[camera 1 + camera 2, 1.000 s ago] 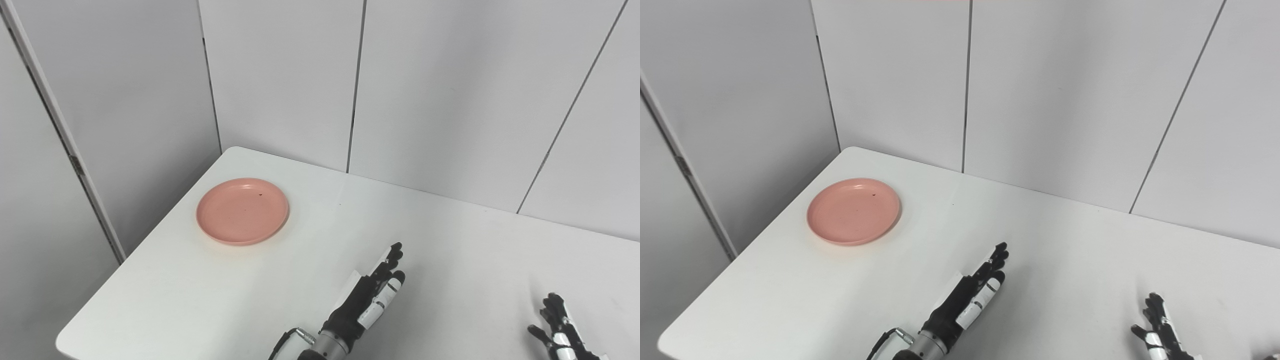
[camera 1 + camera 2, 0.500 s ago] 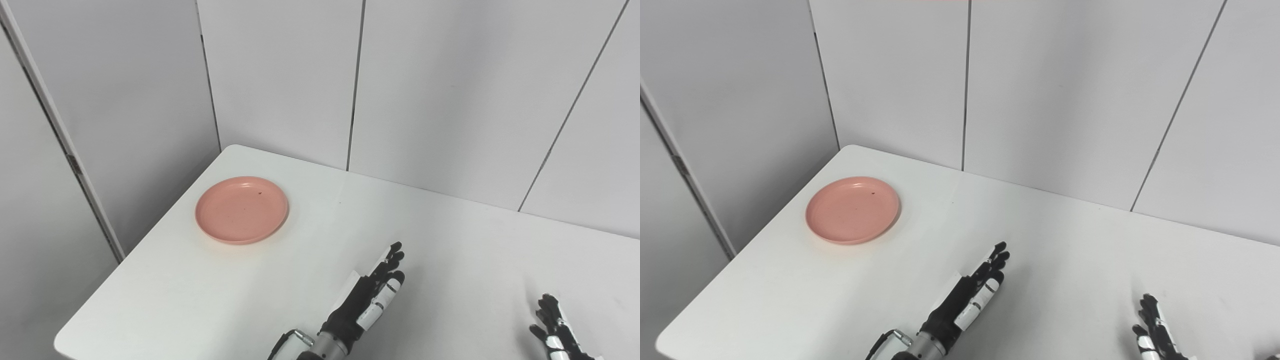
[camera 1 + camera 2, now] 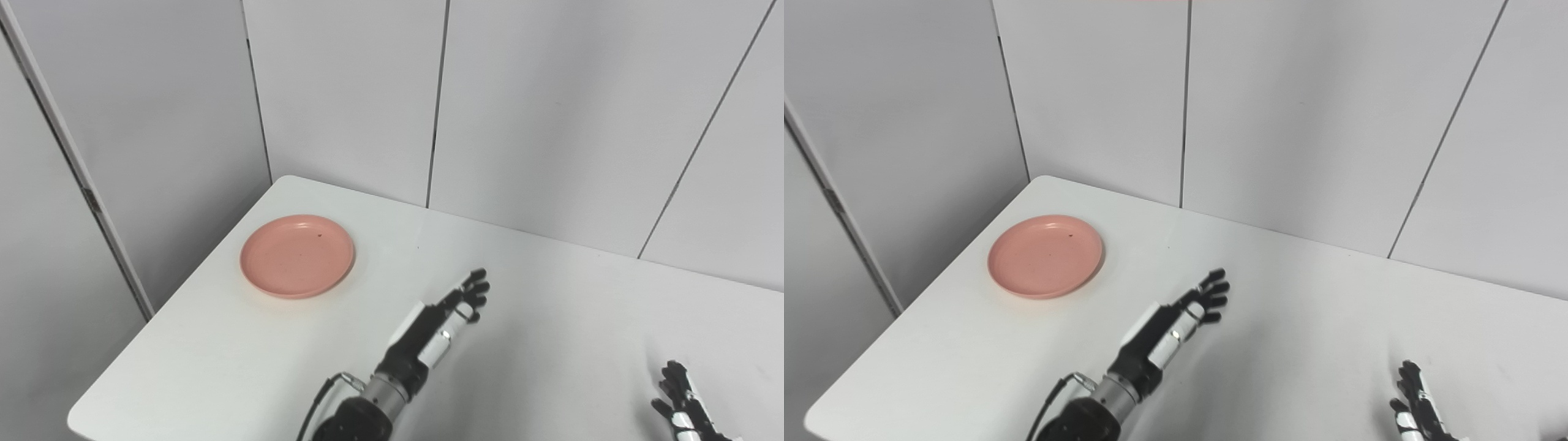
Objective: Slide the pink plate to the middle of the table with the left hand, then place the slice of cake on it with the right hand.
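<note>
A round pink plate (image 3: 297, 255) lies empty on the white table (image 3: 551, 294), near its far left corner. My left hand (image 3: 442, 318) is raised above the table's middle, open, fingers spread and pointing away and to the right, well to the right of the plate and holding nothing. My right hand (image 3: 681, 401) shows only partly at the bottom right edge, fingers extended and apart, empty. No slice of cake is in either view.
Grey wall panels (image 3: 343, 92) stand close behind the table and along its left side. The table's left edge (image 3: 184, 288) runs just beside the plate.
My left hand has lifted and moved forward and slightly left, toward the plate's side. The right hand has barely moved. The plate stays put.
</note>
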